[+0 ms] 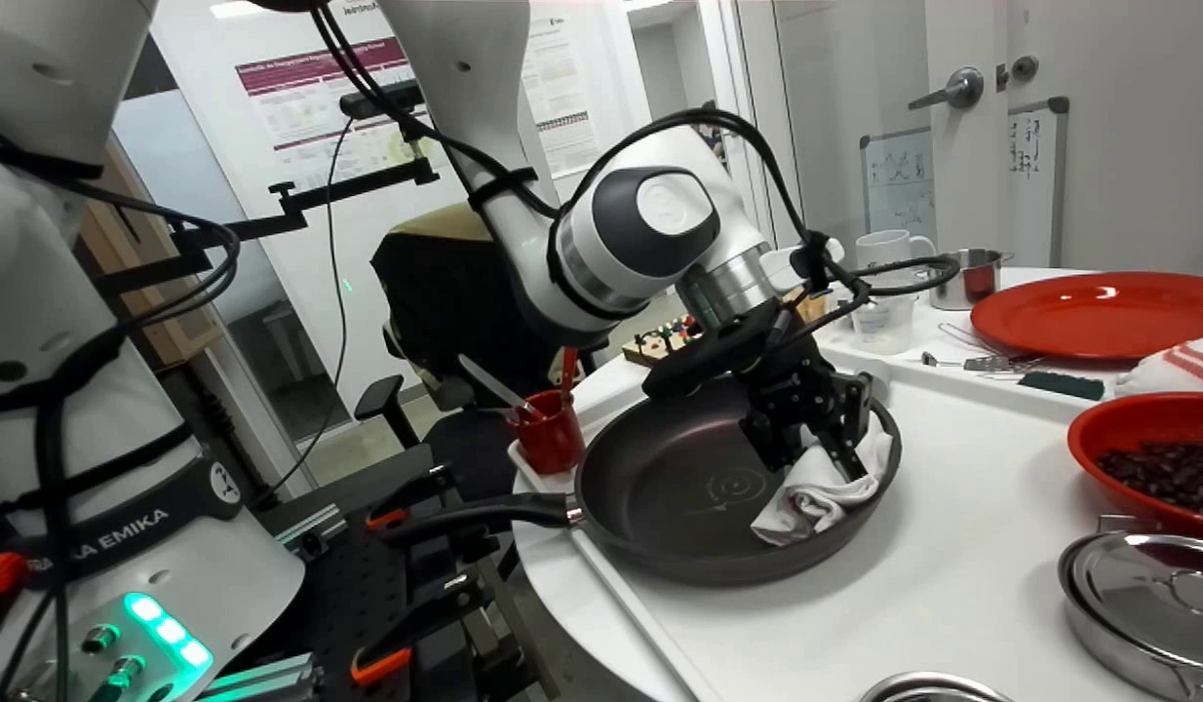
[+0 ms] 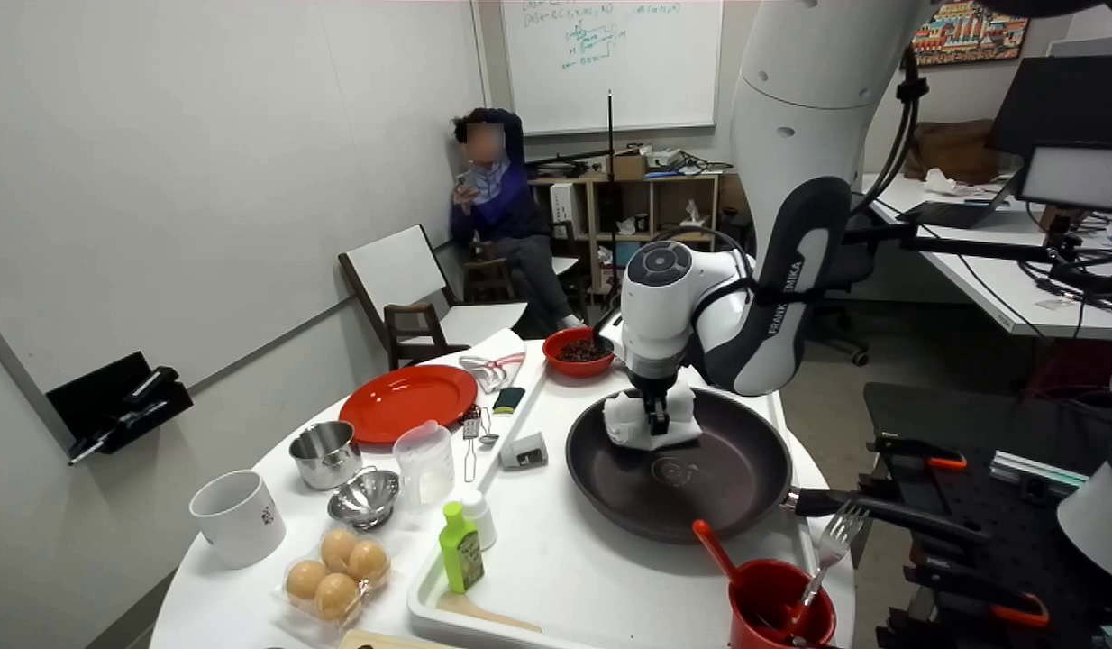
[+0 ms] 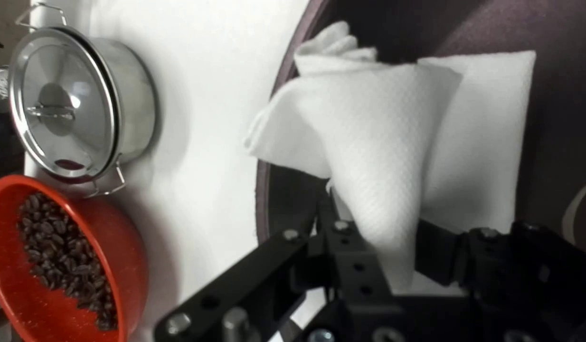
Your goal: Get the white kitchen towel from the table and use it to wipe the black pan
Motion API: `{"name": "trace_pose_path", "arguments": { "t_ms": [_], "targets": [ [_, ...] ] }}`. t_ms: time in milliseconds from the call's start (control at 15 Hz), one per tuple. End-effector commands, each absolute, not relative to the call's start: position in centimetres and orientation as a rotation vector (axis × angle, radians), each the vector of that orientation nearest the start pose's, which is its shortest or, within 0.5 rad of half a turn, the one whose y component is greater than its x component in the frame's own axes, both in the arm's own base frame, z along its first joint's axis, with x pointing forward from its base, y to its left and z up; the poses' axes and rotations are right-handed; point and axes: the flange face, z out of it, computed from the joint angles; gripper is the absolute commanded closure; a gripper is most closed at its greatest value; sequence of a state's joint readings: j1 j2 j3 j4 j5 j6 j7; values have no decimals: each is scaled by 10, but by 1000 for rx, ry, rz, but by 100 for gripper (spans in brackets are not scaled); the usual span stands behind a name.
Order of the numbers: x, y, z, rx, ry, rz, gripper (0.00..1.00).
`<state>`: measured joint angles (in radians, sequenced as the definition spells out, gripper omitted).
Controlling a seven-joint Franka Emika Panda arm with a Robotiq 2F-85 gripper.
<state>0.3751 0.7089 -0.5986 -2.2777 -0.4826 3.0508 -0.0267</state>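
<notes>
One gripper (image 2: pixel 658 420), pointing down, pinches towel (image 3: pixel 388 137) inside pan (image 2: pixel 700 491).

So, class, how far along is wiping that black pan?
Done: the white towel is fetched and sits mostly inside the black pan. In hand: the gripper is clamped on the towel. Left: likely wiping the pan's uncovered side, then release; stills can't show how much is wiped.

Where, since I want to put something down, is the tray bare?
Bare patches of the tray lie between the pan, green bottle and red cup, and between the pan and the pot and red bowl. Crowded: off the tray, around mug, steel cup, strainer and eggs, and the pan, where the gripper holds the towel.
</notes>
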Motion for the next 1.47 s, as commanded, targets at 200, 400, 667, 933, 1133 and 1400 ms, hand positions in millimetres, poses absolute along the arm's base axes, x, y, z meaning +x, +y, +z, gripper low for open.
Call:
{"name": "trace_pose_path", "arguments": {
  "t_ms": [200,400,667,933,1133,1400],
  "targets": [
    [478,-75,80,-3423,-945,36,90],
    [468,-63,80,-3393,-1031,41,90],
    [453,-46,81,-3354,-1138,39,90],
    [440,-33,81,-3326,-1212,44,90],
    [431,-24,81,-3303,-1271,48,90],
    [415,-10,80,-3261,-1370,40,90]
  ]
}}
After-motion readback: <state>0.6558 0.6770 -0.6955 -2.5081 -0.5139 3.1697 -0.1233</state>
